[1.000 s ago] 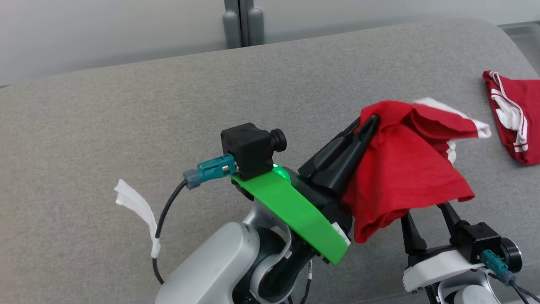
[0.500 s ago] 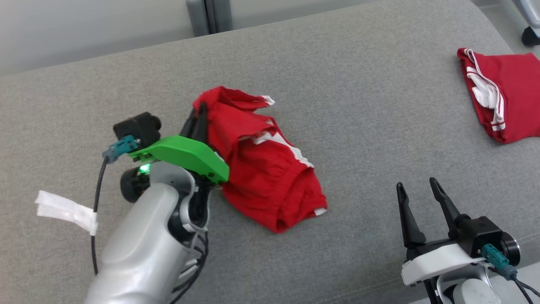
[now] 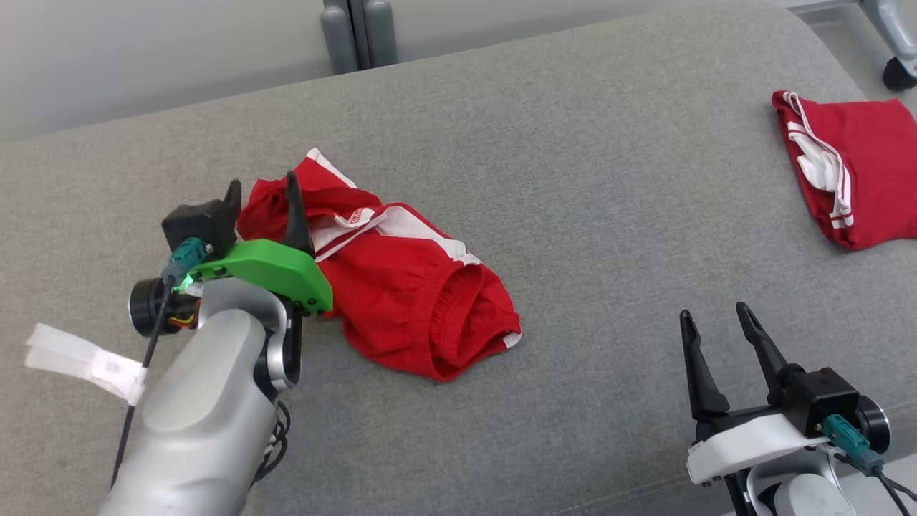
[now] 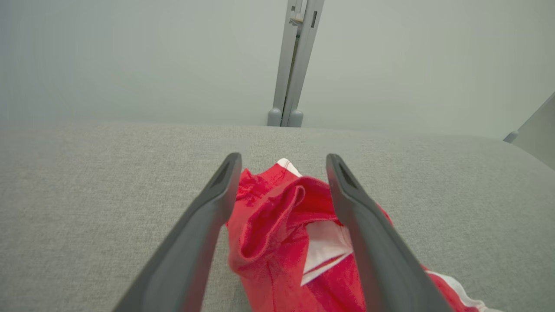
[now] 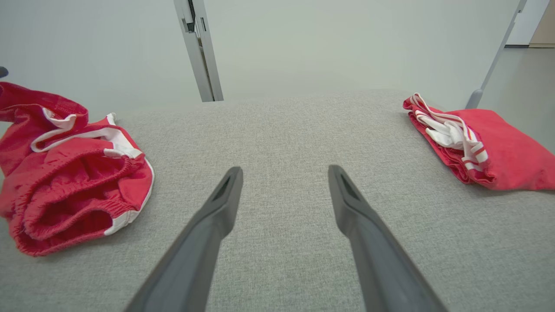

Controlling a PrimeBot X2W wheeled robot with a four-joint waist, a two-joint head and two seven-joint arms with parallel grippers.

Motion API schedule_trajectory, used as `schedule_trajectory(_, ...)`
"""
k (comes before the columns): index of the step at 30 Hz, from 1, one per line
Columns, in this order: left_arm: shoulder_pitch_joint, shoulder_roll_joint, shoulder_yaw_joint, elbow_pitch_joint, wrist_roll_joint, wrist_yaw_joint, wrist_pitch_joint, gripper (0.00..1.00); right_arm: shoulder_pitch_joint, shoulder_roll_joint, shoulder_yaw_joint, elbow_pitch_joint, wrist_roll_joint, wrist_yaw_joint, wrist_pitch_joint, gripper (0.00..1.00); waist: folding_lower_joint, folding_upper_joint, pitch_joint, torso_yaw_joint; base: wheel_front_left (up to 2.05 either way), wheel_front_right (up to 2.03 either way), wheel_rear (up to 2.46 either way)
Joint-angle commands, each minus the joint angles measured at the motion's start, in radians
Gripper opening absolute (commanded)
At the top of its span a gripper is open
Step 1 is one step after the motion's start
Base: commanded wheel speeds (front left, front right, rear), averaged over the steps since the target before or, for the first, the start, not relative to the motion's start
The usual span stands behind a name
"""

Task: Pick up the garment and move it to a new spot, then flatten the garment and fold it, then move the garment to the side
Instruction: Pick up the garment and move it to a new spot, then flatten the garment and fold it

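The garment [image 3: 401, 287], red shorts with white trim, lies crumpled on the grey cushion left of centre. My left gripper [image 3: 261, 188] stands open over its far left end, and a bunched fold of the garment [image 4: 277, 216] lies loose between the spread fingers in the left wrist view. My right gripper [image 3: 716, 319] is open at the lower right, apart from the cloth, with nothing between its fingers [image 5: 225, 195]. The garment [image 5: 65, 173] shows at the left edge of the right wrist view.
A second red garment [image 3: 852, 172], folded, lies at the far right of the cushion [image 3: 573, 179]; it shows again as the folded garment [image 5: 477, 147] in the right wrist view. A grey post [image 3: 358, 32] stands behind the cushion. A white tape tag [image 3: 79, 358] hangs from my left arm's cable.
My left gripper carried the garment leftward, lowered it onto the cushion, then opened and let it go. The right gripper has stayed open. The head camera shifted.
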Motion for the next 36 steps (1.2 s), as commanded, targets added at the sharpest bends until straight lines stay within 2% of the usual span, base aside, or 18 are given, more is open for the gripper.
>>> schedule_trajectory(1,0.021,0.017,0.038,-0.063,0.054,0.013,-0.008,1.0,0.007,0.0,-0.006,-0.008,-0.008,-0.002,-0.003,1.0,0.0,0.0,-0.012,0.007,0.0,0.0,0.0)
schedule_trajectory(7,0.23,0.004,0.164,-0.359,0.263,0.029,-0.006,1.0,0.033,-0.001,-0.035,-0.027,-0.019,-0.002,-0.003,1.0,0.0,0.0,-0.049,0.031,0.0,0.0,0.0)
schedule_trajectory(15,0.505,-0.036,0.242,-0.586,0.446,-0.008,-0.006,1.0,0.064,-0.001,-0.075,-0.045,-0.036,-0.002,-0.003,1.0,0.0,0.0,-0.103,0.078,0.0,0.0,0.0)
schedule_trajectory(28,0.763,-0.09,0.365,-0.679,0.585,-0.066,-0.006,1.0,0.115,-0.001,-0.131,-0.06,-0.043,-0.002,-0.003,1.0,0.0,0.0,-0.142,0.183,0.0,0.0,0.0)
schedule_trajectory(36,0.824,-0.11,0.425,-0.685,0.614,-0.127,-0.006,1.0,0.131,-0.001,-0.149,-0.062,-0.046,-0.002,-0.003,1.0,0.0,0.0,-0.165,0.233,0.0,0.0,0.0)
